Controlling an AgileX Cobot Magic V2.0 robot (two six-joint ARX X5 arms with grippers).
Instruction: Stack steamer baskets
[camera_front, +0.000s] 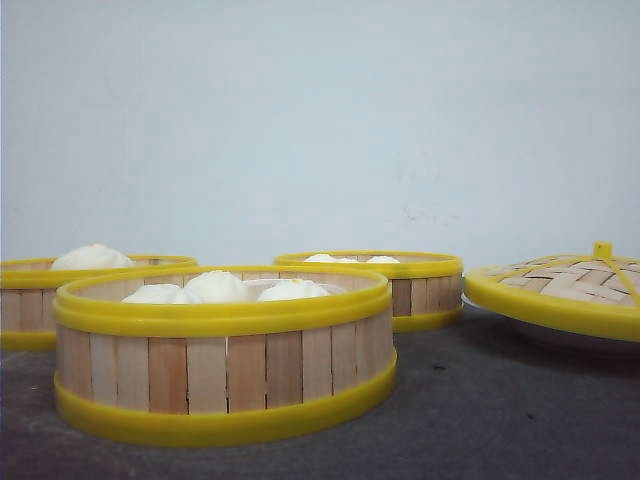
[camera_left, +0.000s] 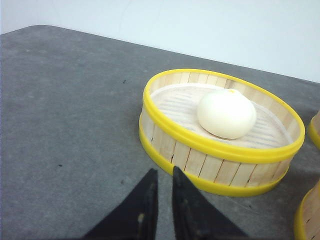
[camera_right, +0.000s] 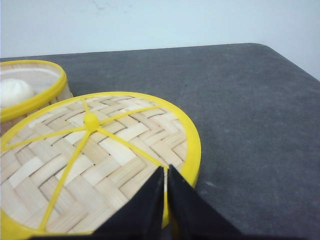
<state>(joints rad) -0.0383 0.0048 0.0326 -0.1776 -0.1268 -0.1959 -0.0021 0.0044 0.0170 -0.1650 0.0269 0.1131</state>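
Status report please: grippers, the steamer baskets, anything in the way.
Left gripper and right gripper nearly shut, empty. Three yellow-rimmed wooden-slat steamer baskets unstacked, holding white buns. Woven lid right.

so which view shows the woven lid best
The right wrist view: the lid takes up its lower left, seen from above at a slant, showing its weave, yellow rim and knob, just beyond the right gripper. The front view catches the lid side-on and cropped at the right edge. The left wrist view misses it.

dark grey table (camera_front: 480, 420): 3 steamer baskets (camera_front: 225, 350) (camera_front: 25, 300) (camera_front: 400, 285) w/ buns, lidded plate (camera_front: 560, 335) at right.
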